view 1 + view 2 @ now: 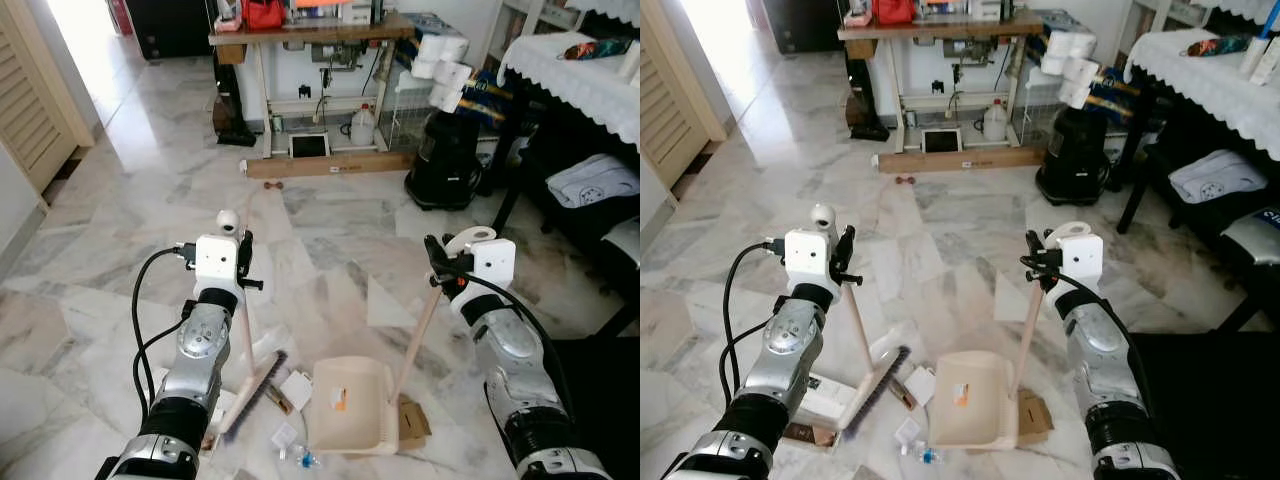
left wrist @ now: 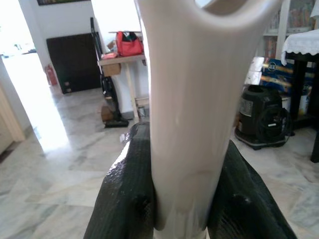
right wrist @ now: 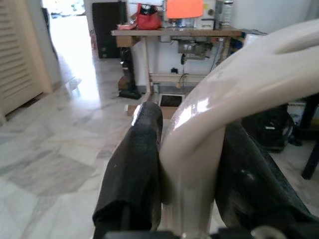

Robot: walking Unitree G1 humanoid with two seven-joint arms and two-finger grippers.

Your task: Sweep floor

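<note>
Left end effector (image 1: 243, 262) clamps broom (image 1: 243, 345), lower left | right end effector (image 1: 437, 268) clamps dustpan (image 1: 350, 405) handle, bottom centre | litter (image 1: 292, 392) between on marble floor (image 1: 330, 220)

Black vacuum cleaner (image 1: 445, 160) stands beside a wooden workbench (image 1: 310, 35), red bag (image 1: 263, 13) on top

Both eye views look forward and down from the head onto the marble floor (image 1: 330, 230), sharing the same scene: the dustpan (image 1: 350, 405) near six o'clock, the wooden table (image 1: 300, 35) at twelve. The left wrist view looks along its fingers (image 2: 127, 194), very close on the broom handle (image 2: 184, 114). The right wrist view sits equally close on the dustpan handle (image 3: 199, 134), facing that same table.
</note>
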